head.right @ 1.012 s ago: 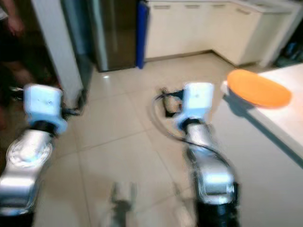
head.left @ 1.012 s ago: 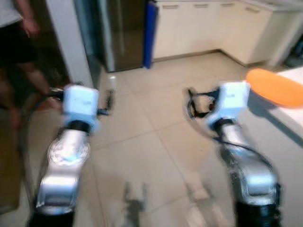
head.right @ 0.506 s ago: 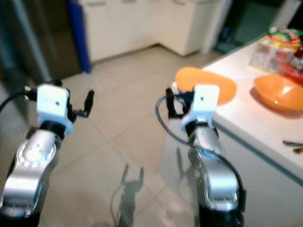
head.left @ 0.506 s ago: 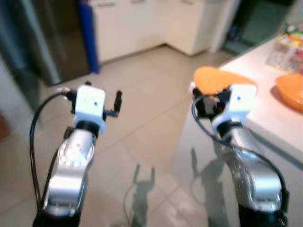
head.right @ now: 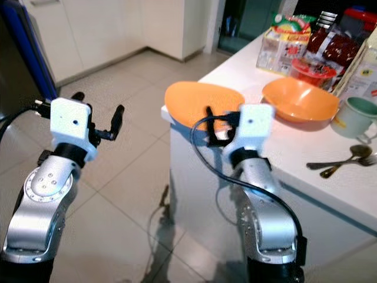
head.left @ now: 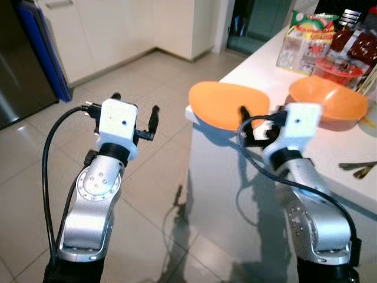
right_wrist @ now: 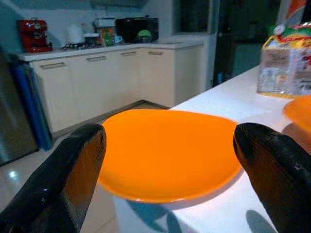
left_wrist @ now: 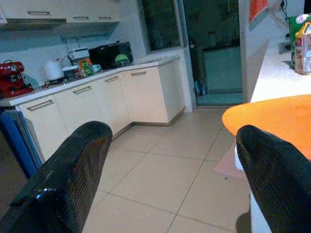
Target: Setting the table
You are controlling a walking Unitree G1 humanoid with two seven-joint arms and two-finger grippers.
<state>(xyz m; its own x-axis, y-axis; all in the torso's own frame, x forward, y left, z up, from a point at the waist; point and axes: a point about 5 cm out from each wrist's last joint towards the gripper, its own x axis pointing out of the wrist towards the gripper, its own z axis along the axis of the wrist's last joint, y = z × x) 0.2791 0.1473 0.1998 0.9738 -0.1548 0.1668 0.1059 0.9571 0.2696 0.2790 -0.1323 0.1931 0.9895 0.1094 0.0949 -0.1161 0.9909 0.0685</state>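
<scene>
Where the white counter (head.right: 306, 150) ends at its near corner, an orange plate (head.right: 200, 103) lies flat, rim overhanging the edge toward the open floor. Its visible long axis runs roughly along the counter's end edge; being round, it points no particular way. An orange bowl (head.right: 300, 99) sits upright just beyond it on the counter, with a pale green mug (head.right: 354, 118) beside the bowl and a spoon and a fork lying nearer the robot, handles pointing toward the plate side. Packaged groceries (head.right: 283, 41) stand at the counter's far end.

The right gripper (right_wrist: 165, 160) hovers higher than the plate, fingers spread wide to either side of it and gripping nothing. The left gripper (left_wrist: 170, 165) is raised over the floor, fingers likewise wide apart and empty.

The floor (head.left: 159, 165) is glossy beige tile. Cream cabinets (head.left: 112, 29) line the far walls.
</scene>
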